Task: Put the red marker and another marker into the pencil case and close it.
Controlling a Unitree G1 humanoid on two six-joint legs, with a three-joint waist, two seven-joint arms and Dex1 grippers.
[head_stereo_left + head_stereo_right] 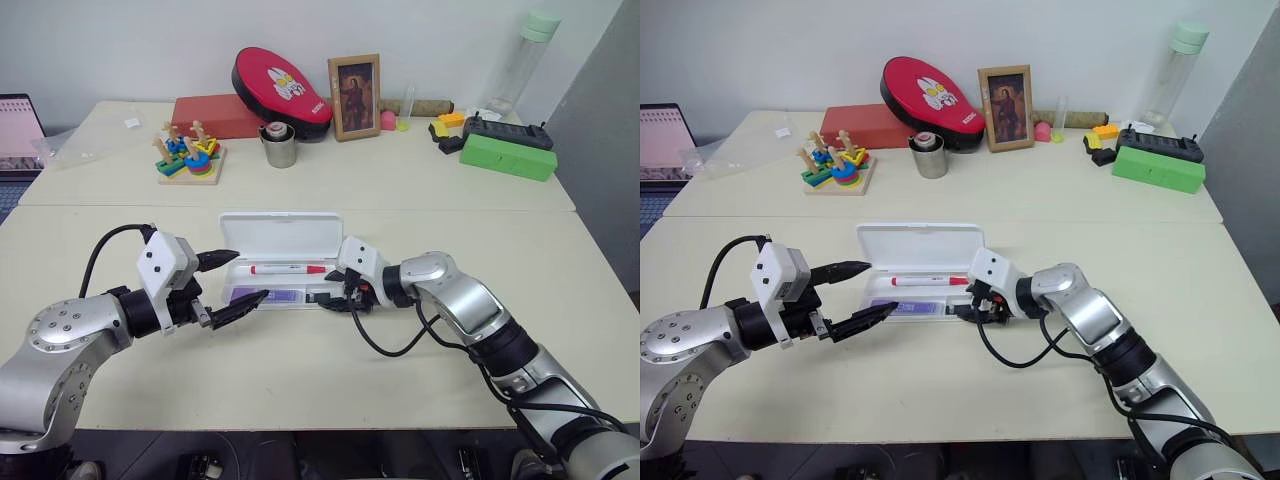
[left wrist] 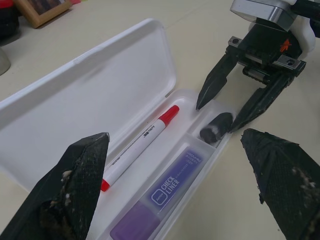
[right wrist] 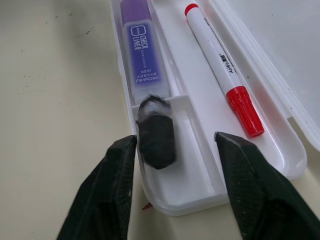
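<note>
Reaching in from your right, the right pincer (image 1: 340, 300) sits low at the right end of the pencil case (image 1: 283, 237), pointing leftward and slightly down. Its two black fingers (image 3: 102, 192) are spread apart and grasp nothing; between their tips, in the small end compartment, lies a short black item (image 3: 156, 139), with one finger just beside it outside the tray's front wall. Your left pincer (image 1: 228, 285) hovers at the case's left end, aimed to the right across the tray, its fingers released and wide, one above the tray's back part and one at its front edge, holding nothing.

You can see the pencil case lying on the pale surface (image 1: 300, 370) with its lid (image 2: 100, 95) standing open behind the tray. The red marker (image 1: 287, 269) lies lengthwise in the rear channel, white barrel, red cap toward the right pincer. The purple highlighter (image 3: 143, 47) lies in the front channel, parallel to it, its printed label facing up, one end just beside the black item.
</note>
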